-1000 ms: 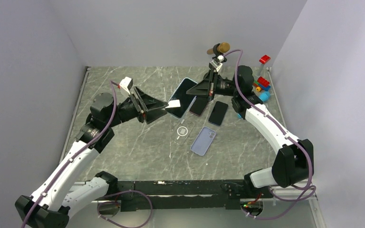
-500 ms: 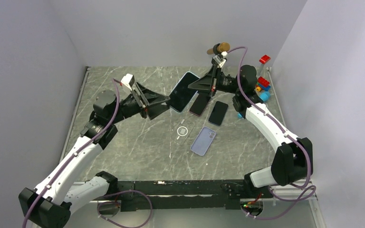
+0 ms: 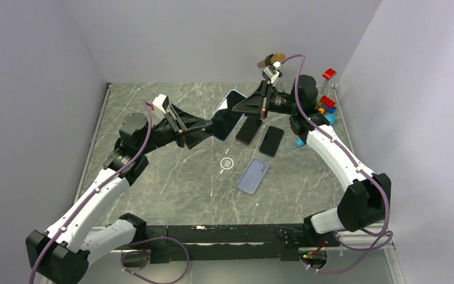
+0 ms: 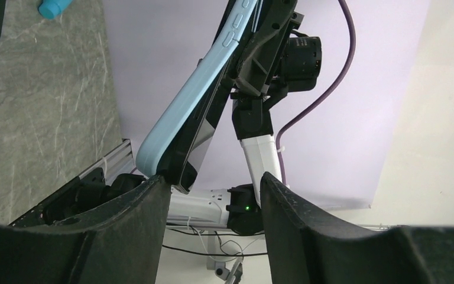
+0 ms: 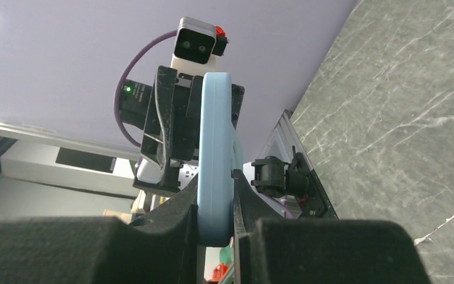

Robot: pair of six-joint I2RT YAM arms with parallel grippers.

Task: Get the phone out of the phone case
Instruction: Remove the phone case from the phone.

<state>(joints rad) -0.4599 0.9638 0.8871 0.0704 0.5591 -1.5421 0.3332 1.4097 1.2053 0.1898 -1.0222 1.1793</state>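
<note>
A phone in a light blue case [image 3: 227, 115] is held tilted in the air above the back of the table. My right gripper [image 3: 243, 107] is shut on its upper end; in the right wrist view the case [image 5: 214, 148] stands edge-on between the pads, at the gripper [image 5: 216, 236]. My left gripper [image 3: 208, 126] is at the phone's lower end. In the left wrist view that gripper [image 4: 213, 195] is open, and the case's lower corner [image 4: 177, 136] rests against the inner side of one finger [image 4: 124, 225]. The phone's screen edge shows dark inside the case.
On the table lie a dark phone [image 3: 248, 130], a black phone [image 3: 271, 141], a lavender case [image 3: 253, 176] and a clear case with a ring [image 3: 227, 164]. Toy blocks [image 3: 327, 105] and a red piece [image 3: 329, 73] sit at the back right.
The blue-cased phone is still held tilted in the air between the two grippers. Both grippers stayed at about the same height; the left gripper shifted slightly.
</note>
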